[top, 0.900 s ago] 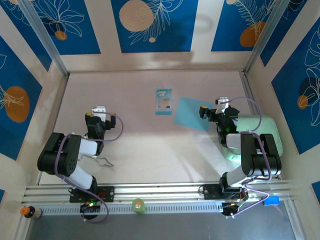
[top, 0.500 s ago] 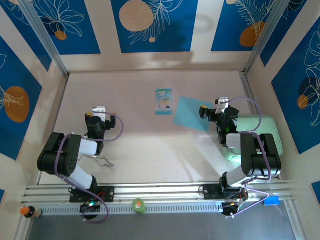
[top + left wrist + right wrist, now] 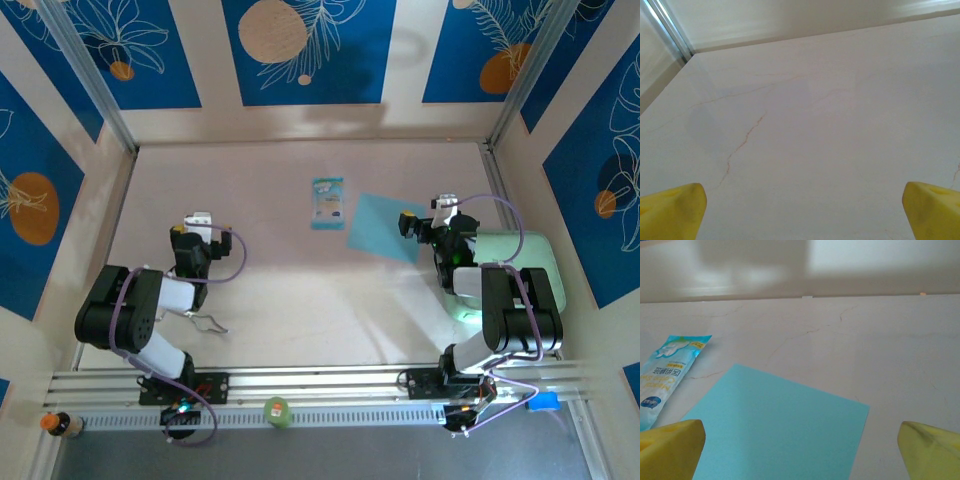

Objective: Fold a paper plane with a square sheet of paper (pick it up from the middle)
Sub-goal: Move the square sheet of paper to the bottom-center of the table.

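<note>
Overhead, two arms are sitting at the near edge of the table (image 3: 270,290), one gripper on each. The left gripper (image 3: 199,226) is hanging over bare tabletop well to the left of everything else. In its wrist view, the left gripper (image 3: 802,210) is showing two yellow fingertips (image 3: 670,210) at opposite corners of the frame, so the jaws are standing wide with nothing between them.

Moving right, one small teal-and-white printed packet (image 3: 327,203) is lying near the middle of the table. Just beside it, one square sheet of paper (image 3: 383,227) is lying flat and uncreased, turned at an angle. The right wrist view is showing a thin strip of table between the packet (image 3: 667,375) and the sheet (image 3: 785,425).

The right gripper (image 3: 418,226) is hovering at the sheet's right edge, perhaps just above it. Its wrist view has the right gripper (image 3: 800,450) spread wide, with the paper under the gap. Furthest right, one pale green pad (image 3: 520,248) is lying under that arm.
</note>
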Robot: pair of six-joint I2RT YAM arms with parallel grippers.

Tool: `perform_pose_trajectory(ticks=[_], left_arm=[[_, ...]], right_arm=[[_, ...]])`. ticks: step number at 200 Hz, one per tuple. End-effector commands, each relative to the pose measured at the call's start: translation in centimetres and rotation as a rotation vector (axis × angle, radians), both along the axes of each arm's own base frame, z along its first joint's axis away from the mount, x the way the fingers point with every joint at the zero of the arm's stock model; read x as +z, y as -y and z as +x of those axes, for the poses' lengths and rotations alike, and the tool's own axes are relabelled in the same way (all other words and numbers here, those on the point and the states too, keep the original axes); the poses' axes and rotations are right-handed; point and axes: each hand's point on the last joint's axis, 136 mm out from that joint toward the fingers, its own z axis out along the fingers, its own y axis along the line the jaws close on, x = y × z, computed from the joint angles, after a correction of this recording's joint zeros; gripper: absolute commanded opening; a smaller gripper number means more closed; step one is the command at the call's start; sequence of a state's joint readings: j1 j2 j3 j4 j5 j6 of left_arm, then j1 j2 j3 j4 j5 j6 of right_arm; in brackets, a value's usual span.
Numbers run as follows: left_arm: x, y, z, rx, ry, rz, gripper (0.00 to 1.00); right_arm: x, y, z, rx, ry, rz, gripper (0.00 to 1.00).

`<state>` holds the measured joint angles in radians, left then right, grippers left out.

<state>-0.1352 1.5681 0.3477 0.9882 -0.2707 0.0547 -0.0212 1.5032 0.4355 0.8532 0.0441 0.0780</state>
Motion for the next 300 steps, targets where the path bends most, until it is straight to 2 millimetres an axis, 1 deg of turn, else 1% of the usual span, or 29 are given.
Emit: perform_pose_trajectory(ticks=[1,48,57,70,85,94,100,102,118,127,135,150,154,157,168,179,199,225,234,252,282,300], left_arm=[[0.5,-0.4,0.0,0.022,0.029,0.003,1.00],[2.2,-0.2,-1.0,0.002,0.067,-0.007,1.00],[2.7,-0.4,-1.2,0.013,0.063,-0.008,1.00],[3.3,-0.6,-1.6,0.030,0.054,-0.019,1.00],[4.4,-0.8,-2.1,0.038,0.051,-0.037,1.00],[5.1,-1.0,-2.4,0.056,0.046,-0.054,1.00],[5.6,-1.2,-2.5,0.074,0.041,-0.068,1.00],[6.1,-1.3,-2.5,0.083,0.051,-0.077,1.00],[7.0,-2.1,-2.7,0.154,-0.001,-0.127,1.00],[7.5,-2.4,-2.9,0.194,-0.031,-0.175,1.00],[7.9,-2.2,-3.0,0.194,-0.056,-0.208,1.00],[8.2,-0.6,-3.0,0.133,-0.095,-0.300,1.00],[8.3,0.2,-2.9,0.100,-0.100,-0.332,1.00],[8.3,0.7,-2.9,0.076,-0.103,-0.350,1.00],[8.7,3.4,-2.9,-0.072,-0.113,-0.418,1.00],[8.9,5.2,-2.9,-0.153,-0.113,-0.501,1.00],[8.6,7.5,-2.8,-0.247,-0.164,-0.609,1.00],[7.6,9.9,-2.7,-0.335,-0.254,-0.710,1.00],[7.4,10.5,-2.8,-0.358,-0.271,-0.735,1.00],[7.1,11.4,-3.1,-0.392,-0.296,-0.772,1.00],[6.9,11.8,-3.7,-0.398,-0.318,-0.797,1.00],[6.6,11.6,-4.1,-0.383,-0.339,-0.793,1.00]], right_arm=[[-2.5,-0.7,-1.0,0.030,-0.089,0.028,0.99],[-2.0,-1.3,-1.2,0.037,-0.075,-0.003,0.99],[-1.8,-1.3,-1.1,0.034,-0.081,-0.007,0.99],[-0.9,-1.4,-1.0,0.036,-0.092,-0.009,0.99],[-0.1,-1.3,-1.3,0.022,-0.164,0.017,0.99],[0.7,-1.2,-1.3,0.004,-0.189,0.039,0.99],[1.1,-0.9,-1.4,-0.023,-0.218,0.055,0.99],[1.2,-0.8,-1.5,-0.033,-0.229,0.063,0.99],[2.2,-0.2,-1.7,-0.118,-0.330,0.143,0.99],[3.1,-0.7,-2.0,-0.110,-0.389,0.207,0.99],[3.4,-1.2,-2.4,-0.112,-0.457,0.284,0.99],[4.2,-3.4,-2.8,-0.003,-0.526,0.420,0.99],[4.2,-3.7,-2.9,0.008,-0.536,0.446,0.99],[4.2,-3.9,-2.9,0.011,-0.546,0.463,0.99],[3.7,-4.6,-3.0,0.008,-0.597,0.520,1.00],[3.0,-5.2,-2.9,0.013,-0.650,0.557,0.98],[1.9,-6.5,-2.3,0.022,-0.724,0.590,0.96],[-0.4,-7.7,-1.3,0.011,-0.837,0.612,0.92],[-1.1,-8.3,-0.9,0.015,-0.873,0.613,0.91],[-2.4,-9.2,-0.3,0.015,-0.916,0.598,0.90],[-4.6,-9.4,0.6,-0.024,-0.979,0.577,0.87],[-5.9,-9.4,0.4,-0.053,-1.017,0.555,0.87]])
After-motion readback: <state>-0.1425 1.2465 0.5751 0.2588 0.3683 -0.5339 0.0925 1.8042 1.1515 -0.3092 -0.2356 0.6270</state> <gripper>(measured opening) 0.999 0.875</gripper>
